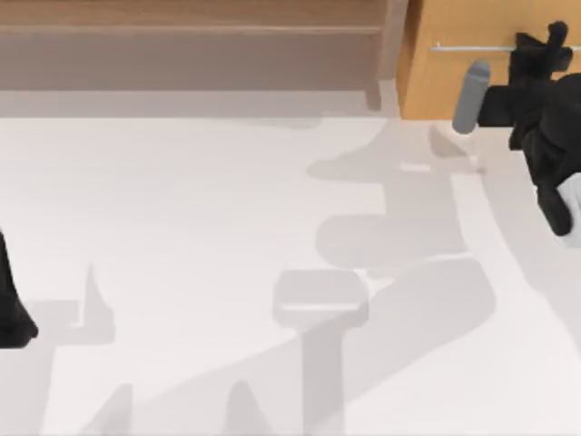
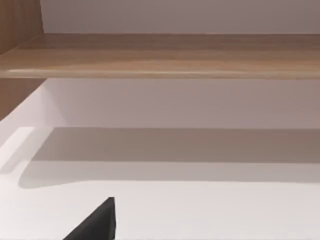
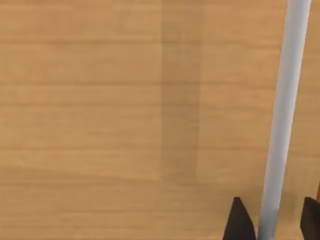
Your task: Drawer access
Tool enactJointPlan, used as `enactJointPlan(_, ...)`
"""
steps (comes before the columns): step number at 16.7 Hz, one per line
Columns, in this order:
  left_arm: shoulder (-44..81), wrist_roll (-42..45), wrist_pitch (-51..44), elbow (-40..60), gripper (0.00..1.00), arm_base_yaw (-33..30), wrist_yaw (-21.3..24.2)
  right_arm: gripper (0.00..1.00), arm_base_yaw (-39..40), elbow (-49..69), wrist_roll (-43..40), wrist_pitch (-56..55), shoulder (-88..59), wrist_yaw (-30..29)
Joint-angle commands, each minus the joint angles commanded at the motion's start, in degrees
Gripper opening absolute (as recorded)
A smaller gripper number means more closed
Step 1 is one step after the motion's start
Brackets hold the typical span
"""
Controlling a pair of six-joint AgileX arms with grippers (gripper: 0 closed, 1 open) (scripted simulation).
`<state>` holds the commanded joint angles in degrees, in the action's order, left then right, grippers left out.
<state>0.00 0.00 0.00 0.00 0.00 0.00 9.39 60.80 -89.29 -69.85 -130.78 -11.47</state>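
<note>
The drawer (image 1: 472,86) stands at the table's back right, its orange-tan wooden front facing the table. A thin silver bar handle (image 1: 472,47) runs across the front. My right gripper (image 1: 537,44) is up against the front at the handle's right part. In the right wrist view the handle (image 3: 287,100) passes between the two dark fingertips (image 3: 240,222), with a gap on one side, so the gripper (image 3: 275,225) is open around the bar. The front looks flush, with no inner walls showing.
A wide brown wooden shelf unit (image 1: 182,45) fills the back left, beside the drawer, and appears as a plank (image 2: 160,55) in the left wrist view. My left arm (image 1: 11,309) is parked at the white table's (image 1: 182,227) left edge.
</note>
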Motion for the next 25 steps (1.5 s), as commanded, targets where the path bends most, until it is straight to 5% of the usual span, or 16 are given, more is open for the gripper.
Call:
enactJointPlan(2, 0.0, 0.0, 0.0, 0.0, 1.0, 0.0, 0.0, 0.0, 0.0, 0.0, 0.0, 0.0, 0.0, 0.0)
enactJointPlan(11, 0.0, 0.0, 0.0, 0.0, 1.0, 0.0, 0.0, 0.0, 0.2, -0.27, 0.18, 0.06, 0.08, -0.05)
enactJointPlan(19, 0.0, 0.0, 0.0, 0.0, 1.0, 0.0, 0.0, 0.0, 2.03, -15.47, 0.38, -8.19, 6.51, -1.83)
enactJointPlan(25, 0.0, 0.0, 0.0, 0.0, 1.0, 0.0, 0.0, 0.0, 2.16, -16.44, 0.28, -8.99, 6.94, -1.97)
